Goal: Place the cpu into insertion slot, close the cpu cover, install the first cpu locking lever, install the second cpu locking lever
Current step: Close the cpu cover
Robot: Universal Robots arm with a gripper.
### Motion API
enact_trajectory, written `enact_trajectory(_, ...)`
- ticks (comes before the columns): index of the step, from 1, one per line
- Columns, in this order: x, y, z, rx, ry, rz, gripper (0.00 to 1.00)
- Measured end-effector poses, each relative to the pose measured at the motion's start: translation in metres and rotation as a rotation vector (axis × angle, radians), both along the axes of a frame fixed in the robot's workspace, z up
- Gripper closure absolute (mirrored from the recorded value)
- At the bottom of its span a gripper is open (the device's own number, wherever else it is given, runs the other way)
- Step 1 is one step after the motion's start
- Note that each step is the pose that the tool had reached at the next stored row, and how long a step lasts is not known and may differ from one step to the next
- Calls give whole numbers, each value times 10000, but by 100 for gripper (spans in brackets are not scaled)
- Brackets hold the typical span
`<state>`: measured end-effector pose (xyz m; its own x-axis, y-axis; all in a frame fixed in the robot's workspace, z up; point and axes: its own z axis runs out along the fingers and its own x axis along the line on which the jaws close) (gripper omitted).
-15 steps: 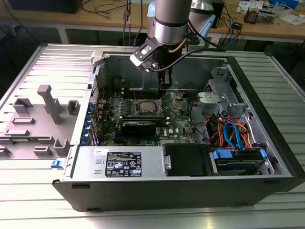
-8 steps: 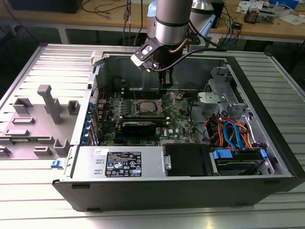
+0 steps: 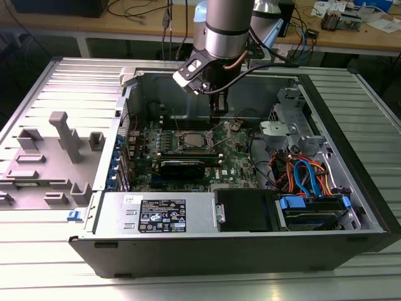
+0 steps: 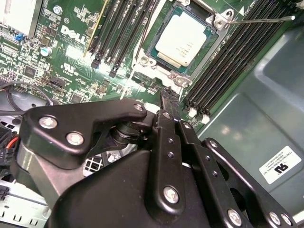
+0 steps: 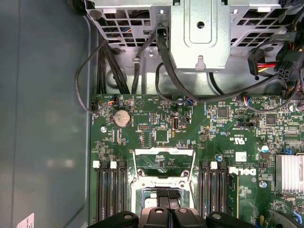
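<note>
The cpu [image 4: 183,42] sits in the insertion slot [image 4: 204,52] just ahead of our pressed-together fingers [image 4: 167,102]; we see the cpu cover [image 5: 164,152] open behind them.

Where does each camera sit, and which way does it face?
Exterior view: off the arm, looking down into the open computer case; the arm and tool reach in.
Second wrist view: at the wrist, looking along the tool at the cpu in the insertion slot.
First wrist view: at the wrist, facing over the circuit board toward the drive cage; tool tip shows.
Shared: both wrist views show the tool and memory slots.
</note>
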<state>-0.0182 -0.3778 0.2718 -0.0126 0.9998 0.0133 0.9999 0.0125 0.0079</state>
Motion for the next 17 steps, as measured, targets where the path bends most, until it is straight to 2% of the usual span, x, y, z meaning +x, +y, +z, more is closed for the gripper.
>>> enact_trajectory(17,36,0,0,0,0,-1,89)
